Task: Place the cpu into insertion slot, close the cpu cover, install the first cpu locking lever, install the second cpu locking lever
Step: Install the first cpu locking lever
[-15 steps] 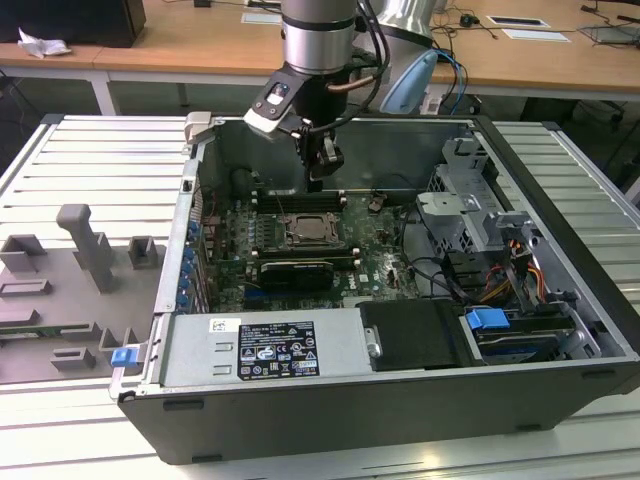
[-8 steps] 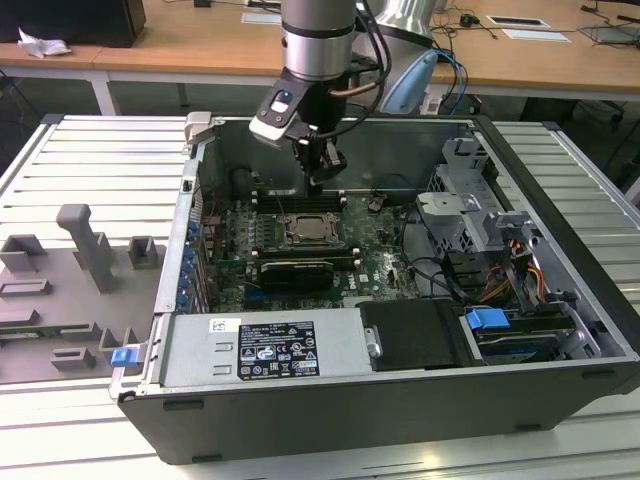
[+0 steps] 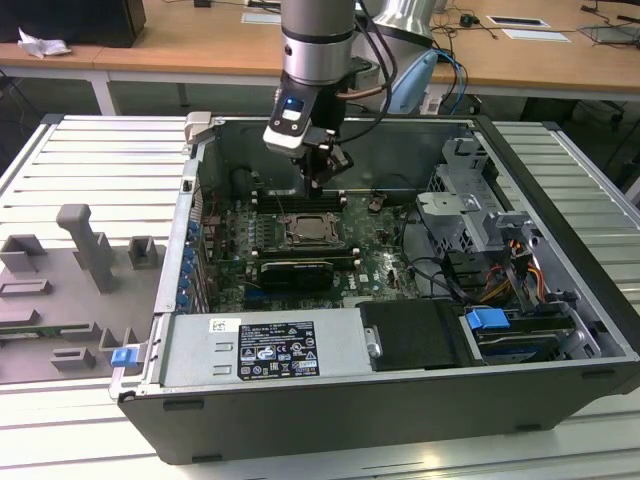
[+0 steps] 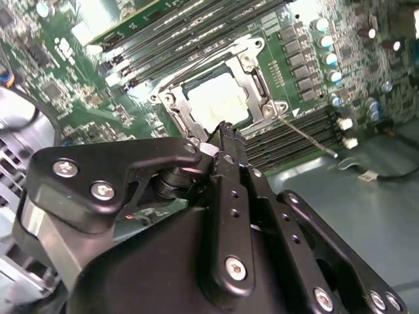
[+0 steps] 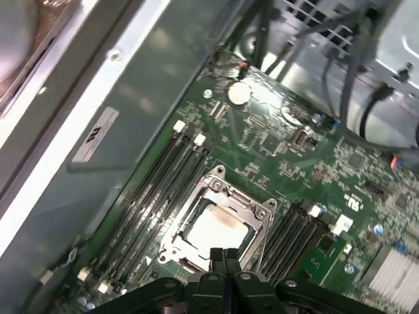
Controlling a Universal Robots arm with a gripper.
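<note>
1. The gripper (image 5: pixel 222 254) has its two black fingers pressed flat together, with only a thin seam between them and nothing held.
2. In the exterior view the gripper (image 3: pixel 318 183) hangs inside the open computer case (image 3: pixel 560 300), over the motherboard and just to the rear-wall side of the socket. In both wrist views its tip overlaps the near edge of the socket frame; whether it touches the metal cannot be told.
3. There is one cpu (image 5: pixel 218 227), pale and square. It lies flat in the insertion slot (image 5: pixel 185 221), with a dark strip of the slot showing along one of its sides.
4. There is one cpu cover (image 5: pixel 260 210), a silvery frame lying down around the chip, which shows through its square cut-out.
5. In the second wrist view one thin metal locking lever (image 4: pixel 306 137) runs out from a corner of the cover (image 4: pixel 256 78), slanting across the memory slots.
6. Two banks of long narrow memory slots (image 5: pixel 160 190) flank the socket, one on each side.
7. There is one round coin cell (image 5: pixel 239 93) on the green board, well apart from the socket.
8. In the exterior view one long black expansion card (image 3: pixel 295 272) lies just in front of the socket, and one grey power supply (image 3: pixel 265 350) sits along the case's near edge.
</note>
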